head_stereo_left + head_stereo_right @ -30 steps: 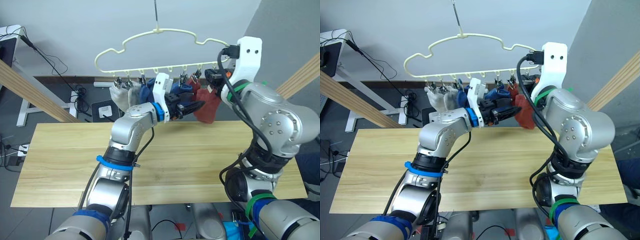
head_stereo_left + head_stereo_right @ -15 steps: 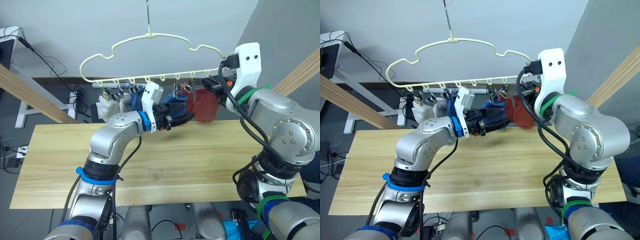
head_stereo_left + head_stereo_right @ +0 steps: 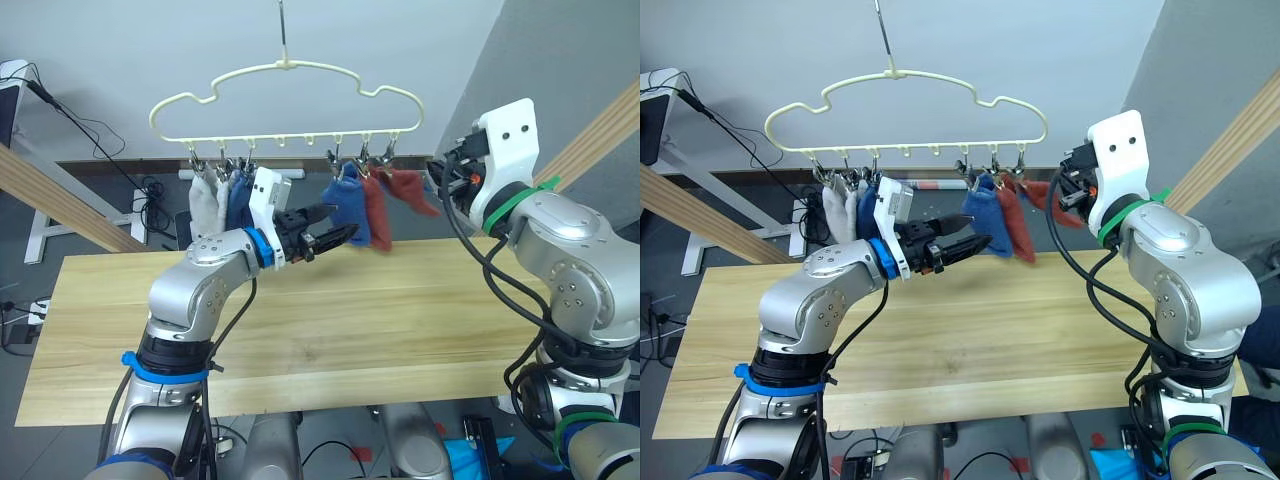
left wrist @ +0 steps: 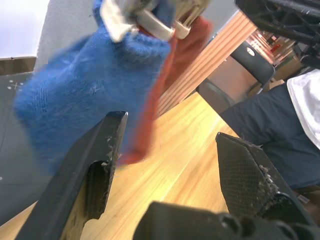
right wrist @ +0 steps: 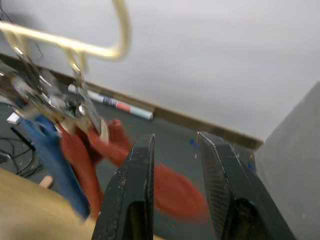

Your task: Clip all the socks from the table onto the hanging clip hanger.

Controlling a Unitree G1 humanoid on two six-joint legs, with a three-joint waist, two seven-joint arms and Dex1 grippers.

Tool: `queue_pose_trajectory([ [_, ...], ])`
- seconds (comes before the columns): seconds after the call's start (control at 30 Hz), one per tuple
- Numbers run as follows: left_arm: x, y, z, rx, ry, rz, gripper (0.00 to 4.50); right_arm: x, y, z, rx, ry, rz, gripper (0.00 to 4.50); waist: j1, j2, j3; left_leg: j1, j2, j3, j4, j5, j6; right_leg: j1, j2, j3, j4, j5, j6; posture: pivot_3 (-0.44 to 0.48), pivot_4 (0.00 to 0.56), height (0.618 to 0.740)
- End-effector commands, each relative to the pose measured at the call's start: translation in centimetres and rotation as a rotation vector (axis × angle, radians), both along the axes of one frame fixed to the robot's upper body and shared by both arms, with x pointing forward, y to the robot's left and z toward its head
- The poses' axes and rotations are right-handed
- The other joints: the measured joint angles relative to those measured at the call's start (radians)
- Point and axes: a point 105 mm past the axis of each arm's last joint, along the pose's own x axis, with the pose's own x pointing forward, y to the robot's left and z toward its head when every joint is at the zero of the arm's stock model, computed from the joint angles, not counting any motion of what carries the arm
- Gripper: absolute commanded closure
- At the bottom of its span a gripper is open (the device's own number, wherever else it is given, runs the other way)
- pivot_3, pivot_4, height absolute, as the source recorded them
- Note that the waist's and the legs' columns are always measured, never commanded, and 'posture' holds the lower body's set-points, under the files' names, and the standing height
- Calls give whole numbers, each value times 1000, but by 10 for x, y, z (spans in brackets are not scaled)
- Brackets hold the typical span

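Note:
The pale yellow clip hanger hangs above the far edge of the table. Several socks hang from its clips: light grey and blue at the left end, then a blue one and two rust-red ones towards the right. My left gripper is open just left of and slightly below the right-hand blue sock, holding nothing. My right gripper is open beside the rightmost red sock, which looks blurred.
Thick wooden poles slant down at the left and right. Cables and a white desk frame sit on the floor behind the table.
The hanger and its socks have swung left. My left gripper has drawn back from the clips. My right gripper has moved slightly but is still beside the red sock. The camera has shifted too.

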Motion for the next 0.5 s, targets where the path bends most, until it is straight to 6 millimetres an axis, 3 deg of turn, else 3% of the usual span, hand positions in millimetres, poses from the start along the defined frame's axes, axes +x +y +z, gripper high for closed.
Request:
queue_pose_trajectory([
  [0.03, -12, 4, 12, -15, -70, -20, 1248, -13, -4, 4, 31, -27, 77, 3148, 1, 0, -1, 0, 0, 0, 0, 0, 0, 0, 0, 0, 0, 0, 0, -269, 297, 740],
  [0.27, -38, 36, 29, -58, -104, -28, 1248, -61, -2, -25, -14, 48, 340, 3148, 2, 0, -2, 0, 0, 0, 0, 0, 0, 0, 0, 0, 0, 0, 0, -268, 277, 740],
  [0.37, -45, 44, 32, -54, -117, -16, 1248, -68, -4, -33, -17, 63, 362, 3148, 2, 0, -8, 2, 0, 0, 2, 0, 0, 3, 0, 0, 0, 0, 0, -263, 269, 740],
  [0.5, -59, 60, 29, -19, -149, 45, 1248, -74, -9, -62, -18, 138, 378, 3148, 2, -2, -33, 3, 0, -1, 4, 0, 0, 5, 0, 0, 0, 0, 1, -226, 238, 740],
])
